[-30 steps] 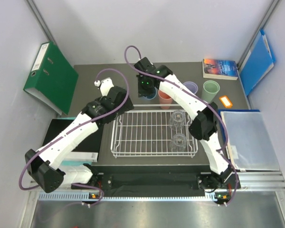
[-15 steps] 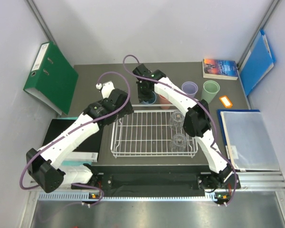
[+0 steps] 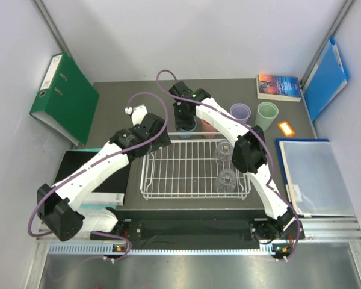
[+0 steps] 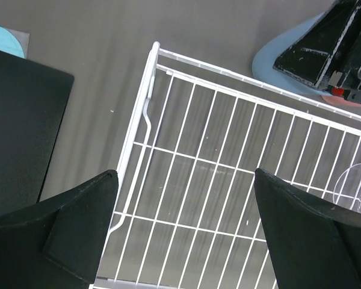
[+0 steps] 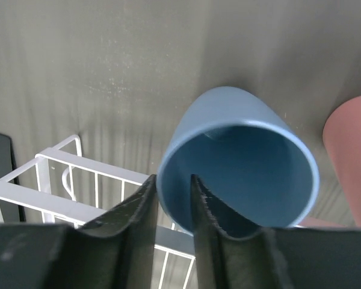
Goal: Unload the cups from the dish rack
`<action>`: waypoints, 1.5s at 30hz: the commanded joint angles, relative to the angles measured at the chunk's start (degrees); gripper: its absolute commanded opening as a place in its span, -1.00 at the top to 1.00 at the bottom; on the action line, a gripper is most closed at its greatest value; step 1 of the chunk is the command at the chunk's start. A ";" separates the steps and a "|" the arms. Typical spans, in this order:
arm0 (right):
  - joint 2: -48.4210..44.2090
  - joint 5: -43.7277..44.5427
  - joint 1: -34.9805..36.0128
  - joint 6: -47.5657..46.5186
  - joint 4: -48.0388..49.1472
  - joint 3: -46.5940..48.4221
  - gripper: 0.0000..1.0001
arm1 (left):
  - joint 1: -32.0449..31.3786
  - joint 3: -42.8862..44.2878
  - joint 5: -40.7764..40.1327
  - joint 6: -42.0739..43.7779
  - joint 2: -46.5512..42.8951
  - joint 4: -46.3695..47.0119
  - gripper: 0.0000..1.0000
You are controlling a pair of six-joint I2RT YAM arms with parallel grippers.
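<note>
My right gripper (image 3: 185, 123) is opening at the rim of the blue cup (image 5: 240, 162), one finger inside and one outside, just behind the back left corner of the white wire dish rack (image 3: 168, 171). The salmon cup (image 3: 208, 126) stands right beside it; it also shows in the right wrist view (image 5: 352, 150). The lilac cup (image 3: 240, 112) and green cup (image 3: 267, 113) stand on the table further right. Two clear glasses (image 3: 224, 149) (image 3: 227, 179) stand in the rack's right side. My left gripper (image 4: 185, 174) is open and empty above the rack's (image 4: 145, 114) back left corner.
A green binder (image 3: 63, 96) leans at the back left. A black slab (image 3: 78, 171) lies left of the rack. A book (image 3: 278, 87), a blue folder (image 3: 325, 78), a small orange item (image 3: 286, 127) and a clear sleeve (image 3: 316, 177) are on the right.
My right gripper with the blue cup has shifted a little nearer, towards the rack's back edge. My left gripper has come down slightly, over the rack's corner.
</note>
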 commanded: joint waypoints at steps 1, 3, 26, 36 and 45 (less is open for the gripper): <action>-0.08 -0.55 -0.48 -0.56 2.55 2.79 0.40 | 0.25 -0.25 0.26 -0.36 0.53 0.47 -0.98; -0.25 -0.55 -0.48 -0.65 2.90 2.79 0.35 | 0.25 -0.33 0.26 -0.36 0.53 0.55 -0.98; -56.91 10.08 -0.83 -8.03 31.36 -37.68 -0.29 | -3.42 0.37 6.67 11.15 -4.14 15.05 -0.98; -80.04 13.34 2.86 -7.95 25.84 -65.83 -0.34 | -12.85 5.91 -1.67 6.06 4.40 15.05 -0.98; -83.93 15.01 3.57 -6.09 26.54 -81.05 -0.42 | -12.85 -2.00 -7.74 -5.10 -0.34 11.19 -0.98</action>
